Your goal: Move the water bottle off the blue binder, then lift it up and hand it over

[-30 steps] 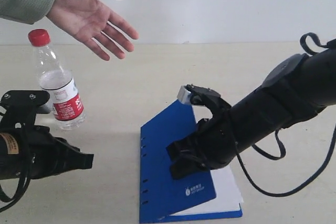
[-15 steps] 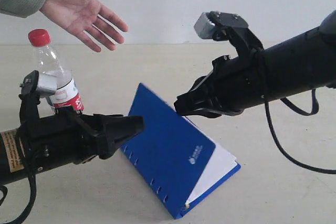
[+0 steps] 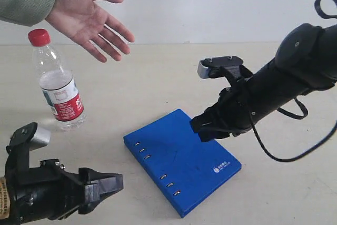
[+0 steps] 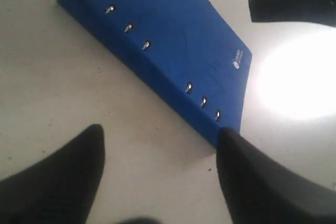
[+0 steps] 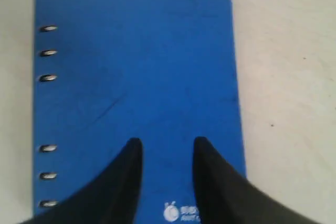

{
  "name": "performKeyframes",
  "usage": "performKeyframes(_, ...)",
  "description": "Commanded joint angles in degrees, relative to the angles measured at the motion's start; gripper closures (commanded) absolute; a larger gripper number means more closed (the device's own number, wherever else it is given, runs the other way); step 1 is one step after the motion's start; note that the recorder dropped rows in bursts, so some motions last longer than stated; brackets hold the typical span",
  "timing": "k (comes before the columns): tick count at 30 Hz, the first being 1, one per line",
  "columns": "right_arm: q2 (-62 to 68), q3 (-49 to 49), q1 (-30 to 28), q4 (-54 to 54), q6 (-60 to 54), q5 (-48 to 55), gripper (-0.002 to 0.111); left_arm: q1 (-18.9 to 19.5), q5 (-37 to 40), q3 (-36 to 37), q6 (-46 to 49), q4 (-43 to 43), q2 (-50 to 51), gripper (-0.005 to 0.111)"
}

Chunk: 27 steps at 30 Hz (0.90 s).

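Observation:
The water bottle [image 3: 58, 85], clear with a red cap and a red-and-white label, stands upright on the table at the left, apart from both grippers. The blue binder [image 3: 181, 159] lies flat and closed in the middle. My left gripper [image 3: 113, 185] is low at the front left, open and empty, and its wrist view shows its tips [image 4: 160, 140] just short of the blue binder [image 4: 168, 51]. My right gripper [image 3: 208, 130] hovers over the binder's far right edge. In its wrist view this gripper [image 5: 167, 148] is open above the blue binder's cover [image 5: 136, 66], holding nothing.
A person's open hand [image 3: 87, 14] in a grey-green sleeve reaches in at the upper left, above the bottle. The beige table [image 3: 158, 77] runs back to a white wall. The right arm's black cable [image 3: 284, 154] loops beside the binder.
The binder, its front cover partly raised earlier, now lies flat and closed. My right gripper has moved sideways over it. My left gripper has moved away from the bottle, which stayed standing.

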Motion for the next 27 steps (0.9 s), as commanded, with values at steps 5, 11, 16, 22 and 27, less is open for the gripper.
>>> performKeyframes(5, 9.2, -5.5, -3.1, -13.2, 10.8, -0.9, 0.065, 0.1, 11.1, -9.5, -12.6, 17.2, 6.5, 0.086)
performKeyframes(11, 12.4, -7.9, -3.1, -4.3, 1.3, 7.3, 0.056, 0.1, 8.4, -15.0, -14.3, 19.4, 15.3, 0.071)
performKeyframes(16, 12.5, -7.9, -3.1, 9.4, -13.6, 19.1, 0.056, 0.1, 10.1, -19.6, -14.7, 19.2, 16.3, 0.071)
performKeyframes(22, 8.3, -7.9, -3.1, 11.1, -14.4, 22.4, 0.056, 0.1, 12.9, -20.5, -14.7, 18.9, 16.3, 0.071)
performKeyframes(27, 2.5, -7.9, -3.1, 15.9, -16.8, 23.5, 0.056, 0.1, 12.9, -20.5, -14.7, 18.9, 16.3, 0.071)
